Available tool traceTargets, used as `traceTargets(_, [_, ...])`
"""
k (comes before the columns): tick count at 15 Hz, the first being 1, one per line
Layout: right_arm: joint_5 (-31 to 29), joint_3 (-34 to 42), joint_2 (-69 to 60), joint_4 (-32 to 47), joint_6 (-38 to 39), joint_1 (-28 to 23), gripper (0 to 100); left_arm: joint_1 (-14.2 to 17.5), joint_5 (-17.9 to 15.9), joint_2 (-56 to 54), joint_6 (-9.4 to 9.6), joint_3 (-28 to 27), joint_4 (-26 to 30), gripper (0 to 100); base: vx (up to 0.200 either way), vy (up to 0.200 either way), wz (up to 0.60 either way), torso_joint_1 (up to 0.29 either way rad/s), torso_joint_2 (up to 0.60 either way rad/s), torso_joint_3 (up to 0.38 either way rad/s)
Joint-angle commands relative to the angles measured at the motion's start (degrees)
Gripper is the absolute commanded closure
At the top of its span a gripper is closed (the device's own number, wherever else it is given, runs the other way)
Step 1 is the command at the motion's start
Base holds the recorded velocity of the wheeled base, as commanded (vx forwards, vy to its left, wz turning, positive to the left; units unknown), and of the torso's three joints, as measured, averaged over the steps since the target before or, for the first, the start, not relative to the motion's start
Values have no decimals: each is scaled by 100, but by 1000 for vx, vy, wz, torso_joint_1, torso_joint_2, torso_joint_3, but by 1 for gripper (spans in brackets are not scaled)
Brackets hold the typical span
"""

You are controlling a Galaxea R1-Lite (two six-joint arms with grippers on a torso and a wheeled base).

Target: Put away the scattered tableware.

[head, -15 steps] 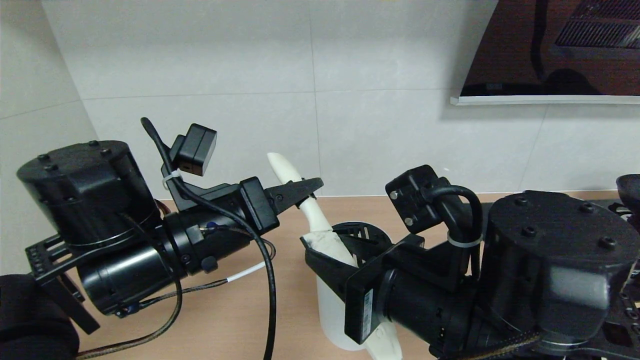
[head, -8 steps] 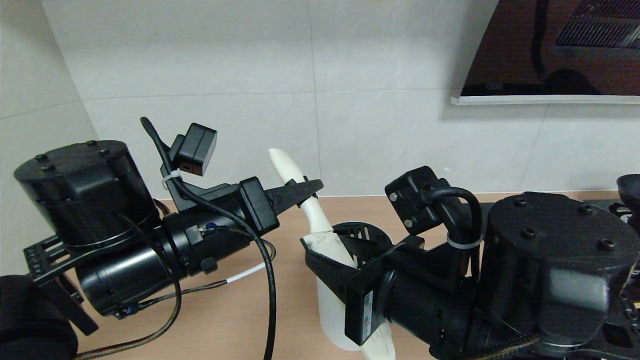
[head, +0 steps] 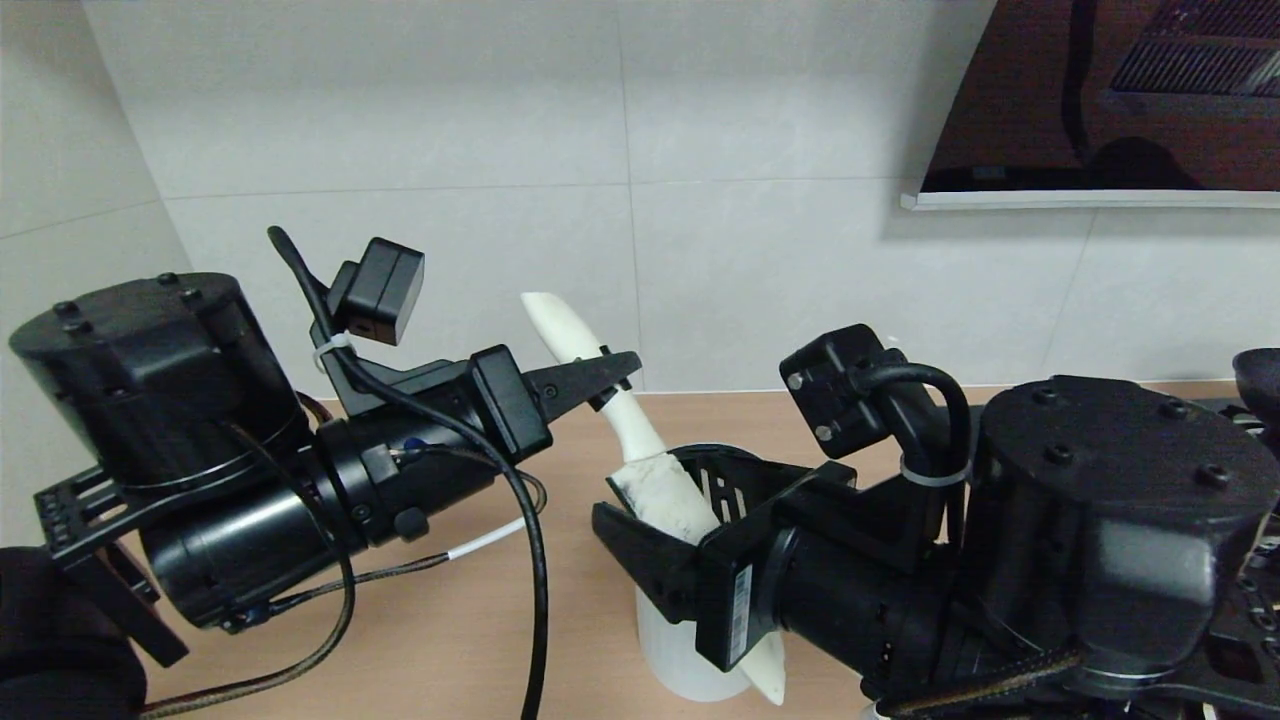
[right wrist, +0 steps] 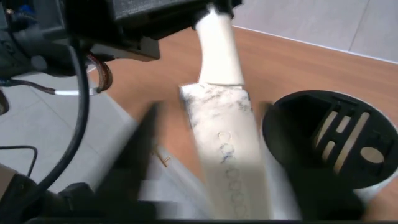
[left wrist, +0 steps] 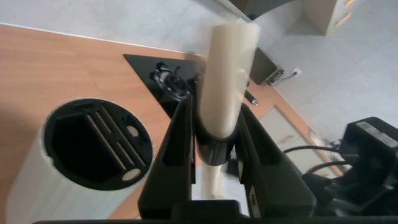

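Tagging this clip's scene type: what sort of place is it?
Likely a home kitchen: a dark range hood on the tiled wall, a gas hob on the wooden countertop, and a cutlery holder.

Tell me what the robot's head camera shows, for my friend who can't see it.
The left gripper pinches a white knife by its handle above a wooden counter. The blade slants down between the open fingers of the right gripper, close to a white round holder with a black insert.

No text can be read; a small sticker (head: 735, 612) at five o'clock carries print too fine to make out.
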Motion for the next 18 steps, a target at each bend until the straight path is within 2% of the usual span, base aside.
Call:
traceTargets(1, [12,-5,-7,-1,-1,-7,0,-66,25,-88,0,-35,0,100,0,0,0,0,0,0])
traceTargets(4, [-67,-5,-42,-1,-10,-34,0,-92,183,-132,18,-158,115,100,0,0,0,0,0,0])
traceTargets(6, [-138,22,-235,17,-45,-183,0,-92,386,-158,158,-334,378,100,0,0,0,0,0,0])
traceTargets(7, [-129,48,-385,70,-63,-350,0,-92,693,-167,308,-519,633,100,0,0,0,0,0,0])
traceTargets(8, [-129,48,-394,70,-63,-368,0,-92,720,-167,325,-536,660,100,0,0,0,0,0,0])
traceTargets(9, [-94,57,-613,70,-72,-816,0,-180,1440,-202,694,-1099,1371,100,0,0,0,0,0,0])
traceTargets(10, [-67,57,-710,96,-89,-1053,0,-233,1774,-211,853,-1371,1644,100,0,0,0,0,0,0])
traceTargets(11, [-67,48,-815,263,-98,-1387,0,-268,2143,-167,1222,-1767,1943,100,0,0,0,0,0,0])
traceTargets(13, [-67,48,-877,483,-98,-1739,0,-312,2389,-70,1898,-2118,2048,100,0,0,0,0,0,0])
traceTargets(14, [-67,30,-859,492,-98,-1932,0,-312,2530,-27,2452,-2303,2022,100,0,0,0,0,0,0])
traceTargets(15, [-67,30,-842,492,-98,-2038,0,-329,2697,-18,2777,-2338,1996,100,0,0,0,0,0,0])
traceTargets(16, [-67,22,-807,492,-107,-2108,0,-444,2899,-9,2944,-2321,1996,100,0,0,0,0,0,0])
traceTargets(18, [-67,22,-736,492,-107,-2170,0,-1041,3594,220,3023,-2277,1916,100,0,0,0,0,0,0])
